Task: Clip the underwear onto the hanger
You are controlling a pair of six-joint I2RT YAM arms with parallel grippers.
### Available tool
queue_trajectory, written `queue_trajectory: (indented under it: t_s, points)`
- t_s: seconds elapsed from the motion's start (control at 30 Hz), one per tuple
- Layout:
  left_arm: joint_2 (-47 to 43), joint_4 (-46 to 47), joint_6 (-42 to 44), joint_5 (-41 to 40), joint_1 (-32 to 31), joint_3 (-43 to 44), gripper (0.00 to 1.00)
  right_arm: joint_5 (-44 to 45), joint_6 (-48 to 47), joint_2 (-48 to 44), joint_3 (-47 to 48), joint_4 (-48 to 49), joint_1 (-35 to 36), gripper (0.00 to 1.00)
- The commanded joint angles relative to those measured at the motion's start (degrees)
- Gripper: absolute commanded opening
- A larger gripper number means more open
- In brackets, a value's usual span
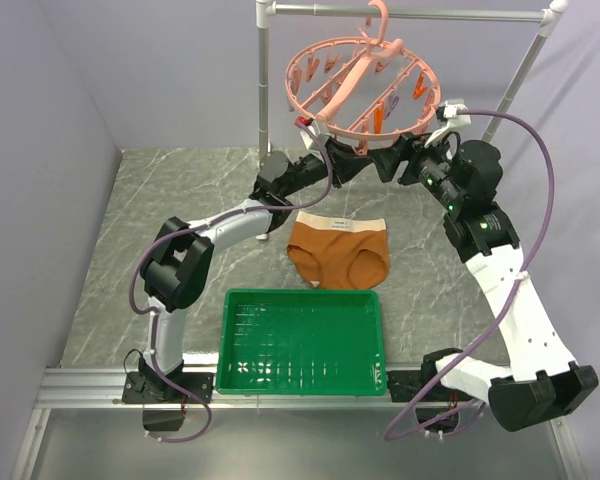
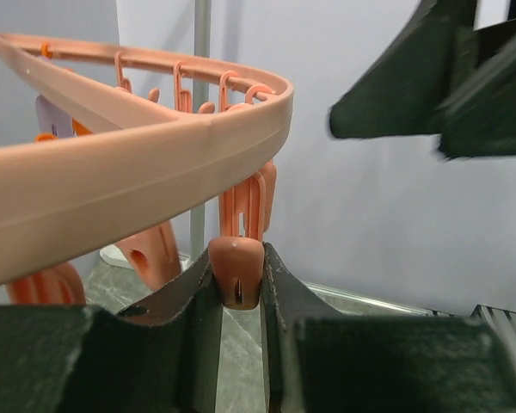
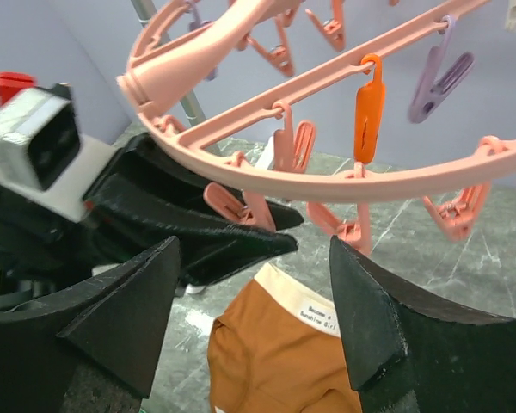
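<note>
I am looking at a grey marbled table (image 1: 180, 200) closed in by pale lavender walls (image 1: 40, 150) on the left and at the back. A grey metal rack (image 1: 410, 13) stands along the far edge. The hanger (image 1: 340, 82) hangs from the rack's top bar, above the far middle of the table.

The underwear (image 1: 338, 252) lies flat near the centre of the table, waistband toward the far edge, just beyond the far rim of the green tray (image 1: 302, 293). The tray sits at the middle of the near edge.

My left gripper (image 2: 239, 284) is up under the near rim of the hanger. Its fingers are pinched onto the lower end of a pink clothespin (image 2: 245, 206) that dangles from that rim. My right gripper (image 3: 254, 258) is just beside it, jaws spread wide with nothing between them, and the underwear is on the table well below. I cannot tell from these views whether the two grippers touch each other.

Bare marbled surface shows along the left edge and in the far-left corner, and more along the right edge.
</note>
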Motion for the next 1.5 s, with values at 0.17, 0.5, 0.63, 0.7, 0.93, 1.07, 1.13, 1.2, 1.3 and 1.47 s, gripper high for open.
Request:
queue_trajectory:
  t_s: [0.17,0.5,0.63,0.7,0.93,1.07,1.13,1.2,1.3,1.47]
  points:
    - [-3.5,-2.0,3.4,0.5,-0.9,1.1,0.00,3.5,1.2,2.7,0.0,5.9,2.8,0.78]
    - [-3.9,-2.3,3.8,1.5,-1.6,0.5,0.00,9.1,-0.8,5.5,1.2,5.8,5.8,0.81]
    - [-4.2,-2.4,3.9,1.7,-1.6,0.4,0.00,10.8,-1.2,6.4,1.5,5.3,6.4,0.80]
    - [-4.4,-2.5,4.1,1.9,-1.8,0.2,0.00,11.3,-1.2,6.9,1.5,5.6,6.8,0.80]
    - [-4.3,-3.5,4.6,2.3,-2.1,0.4,0.00,10.4,0.5,8.1,1.4,7.2,7.1,0.77]
    - [-4.3,-4.2,4.7,3.0,-2.2,0.4,0.00,10.4,0.5,8.8,1.8,7.4,7.1,0.72]
    - [-4.3,-4.2,4.9,3.2,-2.2,0.5,0.00,10.5,0.3,9.4,2.2,7.1,7.1,0.67]
    - [-4.3,-4.6,5.1,3.4,-2.4,0.8,0.00,10.5,0.5,9.6,2.3,7.0,7.0,0.65]
    - [-4.1,-5.2,5.3,3.8,-2.5,1.5,0.00,10.5,0.4,9.8,2.3,7.0,7.1,0.61]
    - [-4.2,-6.1,5.7,4.7,-2.8,1.6,0.01,9.4,0.6,10.2,3.4,6.5,7.0,0.43]
